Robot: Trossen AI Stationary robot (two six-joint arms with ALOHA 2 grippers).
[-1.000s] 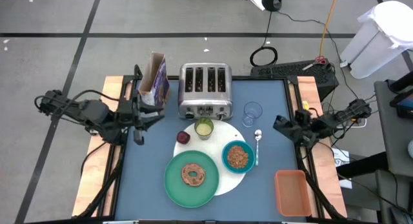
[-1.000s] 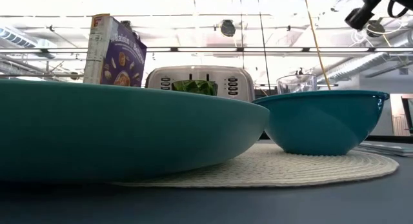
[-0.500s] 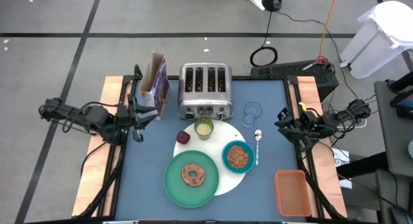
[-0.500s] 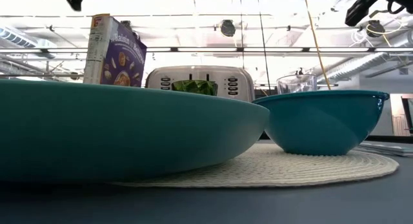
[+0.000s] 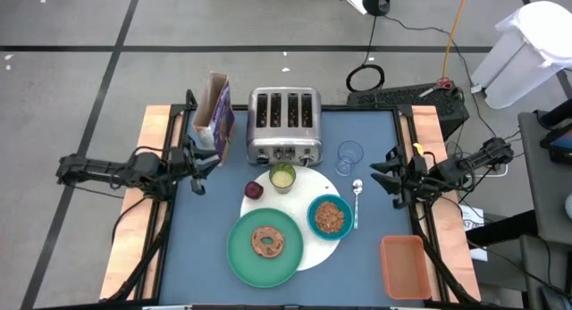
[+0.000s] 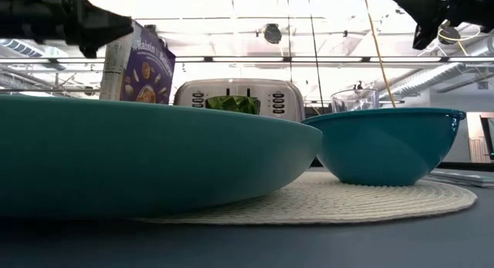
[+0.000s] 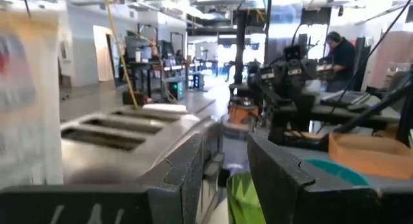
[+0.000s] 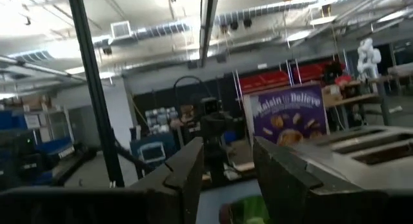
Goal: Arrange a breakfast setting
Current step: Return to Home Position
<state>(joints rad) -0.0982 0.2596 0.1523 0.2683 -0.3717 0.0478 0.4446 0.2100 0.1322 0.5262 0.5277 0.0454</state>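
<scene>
The left claw (image 5: 207, 161) hangs over the left side of the blue worktop (image 5: 206, 256). It is a little open and holds nothing. The purple cereal box (image 5: 217, 118) stands just behind it, with the toaster (image 5: 283, 125) close by.

The right claw (image 5: 379, 174) hangs over the right side, also a little open and empty. The clear glass (image 5: 349, 155) and the spoon (image 5: 357, 201) are near it.

Between the claws lies the round white mat (image 5: 304, 187). It carries the green plate (image 5: 246, 256) with a brown bagel (image 5: 266, 241), the teal bowl (image 5: 312, 217), the small green cup (image 5: 282, 177) and the dark red apple (image 5: 254, 190).
</scene>
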